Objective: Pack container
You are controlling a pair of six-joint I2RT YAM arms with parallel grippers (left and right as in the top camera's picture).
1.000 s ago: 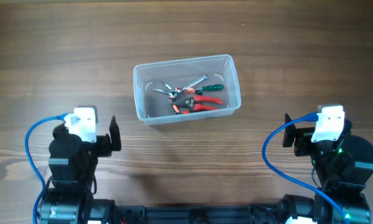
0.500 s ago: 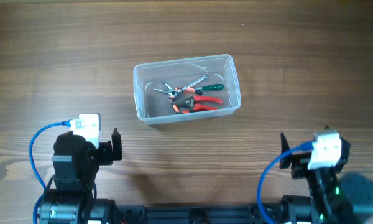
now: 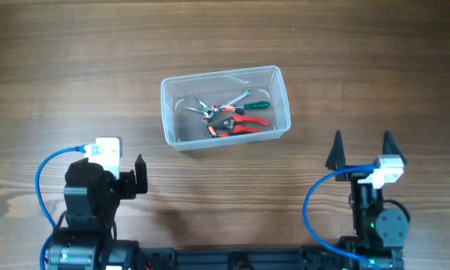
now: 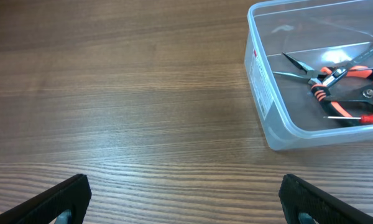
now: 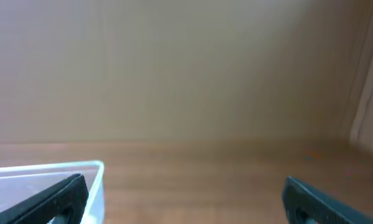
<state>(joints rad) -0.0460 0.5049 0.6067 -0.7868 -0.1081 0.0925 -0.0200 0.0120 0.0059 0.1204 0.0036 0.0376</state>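
Spread wide are the black fingers of the left tool (image 4: 183, 186), seen in the left wrist view, with nothing held between them and only the brown wood-grain bench (image 4: 112, 93) showing in the gap. The right tool (image 3: 361, 146) is likewise held open, its two pointed fingers standing well apart in the overhead view and gripping nothing. Both tools are held well above the near edge of the bench, one at each side.

The clear rectangular plastic container (image 3: 221, 73), with rounded corners and a rim, is set upright near the middle of the bench, well apart from both tools. Inside it are laid red-handled pliers (image 3: 241, 124), a green-handled screwdriver (image 3: 256, 105) and a silver wrench (image 3: 236, 96), heaped together on its floor. In the blurred right wrist view only one corner of the container is seen, at the lower left.
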